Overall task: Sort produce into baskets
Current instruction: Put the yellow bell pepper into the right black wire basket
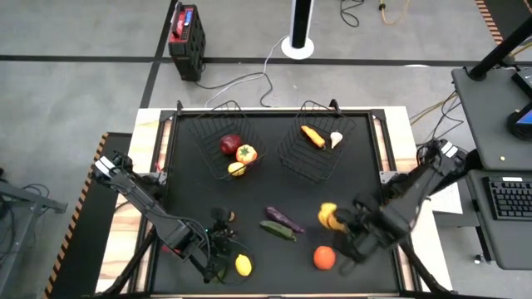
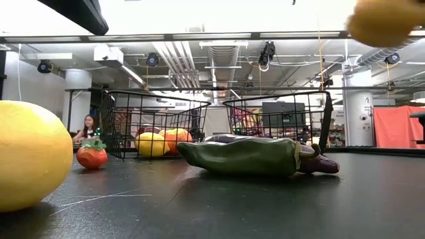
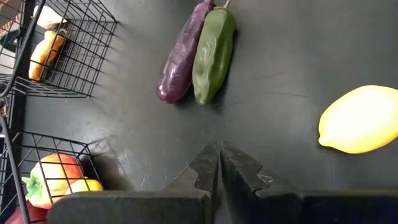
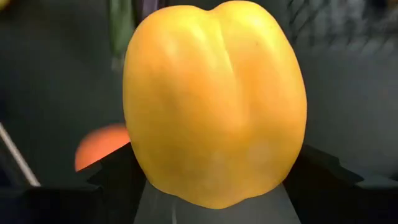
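Note:
My right gripper (image 1: 341, 223) is shut on a yellow bell pepper (image 4: 214, 99) at the table's near right. The pepper shows high up in the low view (image 2: 385, 18). My left gripper (image 3: 219, 163) is shut and empty over the near left of the table (image 1: 223, 242). A purple eggplant (image 1: 285, 218) and a green vegetable (image 1: 277, 231) lie side by side on the table. A lemon (image 1: 243, 265) and an orange fruit (image 1: 324, 257) lie near the front edge. The left basket (image 1: 208, 137) holds three pieces of produce. The right basket (image 1: 291, 154) holds a carrot (image 1: 312, 136) and garlic (image 1: 336, 139). My right gripper pinches the yellow pepper between its two fingers (image 4: 109, 171), which sit on the pepper's two opposite sides near one end (image 4: 142, 168). The fingers come from the table's right side. The pepper is lifted clear of the table.
A small red tomato (image 2: 91, 154) stands on the table in front of the left basket. Both baskets stand at the far side of the black mat (image 1: 357, 178). A person (image 2: 86, 127) sits far off in the room.

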{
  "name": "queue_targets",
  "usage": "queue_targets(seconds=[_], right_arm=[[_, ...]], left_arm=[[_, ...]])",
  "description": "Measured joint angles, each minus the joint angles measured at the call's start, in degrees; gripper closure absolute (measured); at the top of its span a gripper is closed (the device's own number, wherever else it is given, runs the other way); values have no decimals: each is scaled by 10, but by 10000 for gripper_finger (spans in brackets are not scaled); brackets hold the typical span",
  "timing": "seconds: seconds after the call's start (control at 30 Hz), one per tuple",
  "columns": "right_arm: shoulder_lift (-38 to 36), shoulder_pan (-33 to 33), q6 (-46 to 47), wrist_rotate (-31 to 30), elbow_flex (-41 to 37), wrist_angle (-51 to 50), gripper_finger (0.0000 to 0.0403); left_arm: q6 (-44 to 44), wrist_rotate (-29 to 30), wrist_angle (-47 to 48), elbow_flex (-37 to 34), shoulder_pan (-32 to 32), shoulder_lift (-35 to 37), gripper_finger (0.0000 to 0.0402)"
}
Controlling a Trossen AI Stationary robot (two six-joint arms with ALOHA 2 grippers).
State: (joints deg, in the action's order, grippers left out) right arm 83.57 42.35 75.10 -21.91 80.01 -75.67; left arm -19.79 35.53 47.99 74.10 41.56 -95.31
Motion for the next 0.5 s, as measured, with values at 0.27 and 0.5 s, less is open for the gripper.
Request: queue_targets(seconds=[0.27,0.5], right_arm=[[0,-202,-210,-7,72,-20,87],[1,-373,-330,-6,78,-7,91]], left_arm=[[-18,0,0,0,4,0,400],[-41,-1,0,0,7,0,400]])
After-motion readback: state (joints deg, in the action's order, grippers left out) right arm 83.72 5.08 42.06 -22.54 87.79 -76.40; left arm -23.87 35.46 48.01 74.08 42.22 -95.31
